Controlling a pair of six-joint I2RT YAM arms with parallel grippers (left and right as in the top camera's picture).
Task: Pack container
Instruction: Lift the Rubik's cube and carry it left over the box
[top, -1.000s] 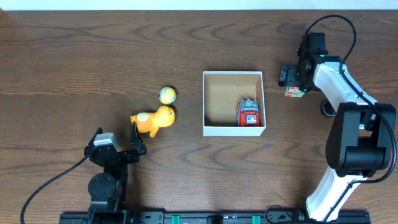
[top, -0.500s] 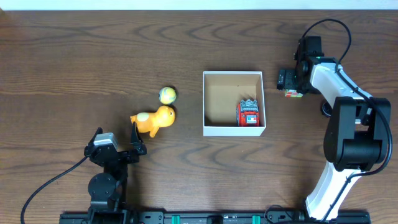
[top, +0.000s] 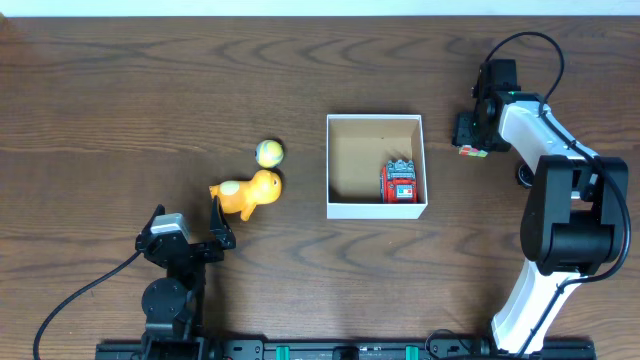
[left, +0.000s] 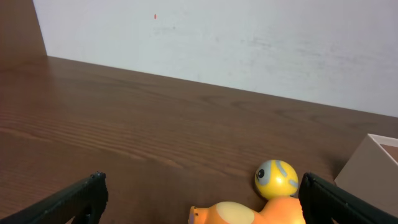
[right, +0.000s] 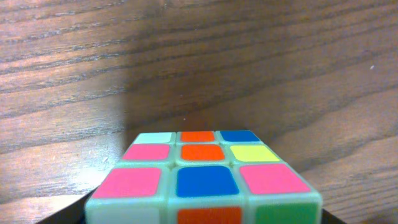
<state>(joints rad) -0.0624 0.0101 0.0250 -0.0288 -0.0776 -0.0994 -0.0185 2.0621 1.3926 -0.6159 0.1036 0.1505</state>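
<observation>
Container (top: 375, 118) holds one red toy (top: 401, 183) (outside: one cube (right: 202, 180), ball (top: 269, 152), figure (top: 250, 192)).

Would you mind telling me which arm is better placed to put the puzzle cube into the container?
The right. The right gripper is over the puzzle cube, just right of the container; the left gripper sits open near the orange toy.

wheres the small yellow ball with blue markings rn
Overhead view: the yellow ball sits left of centre, just beyond the orange toy figure, left of the white-walled box.
</observation>
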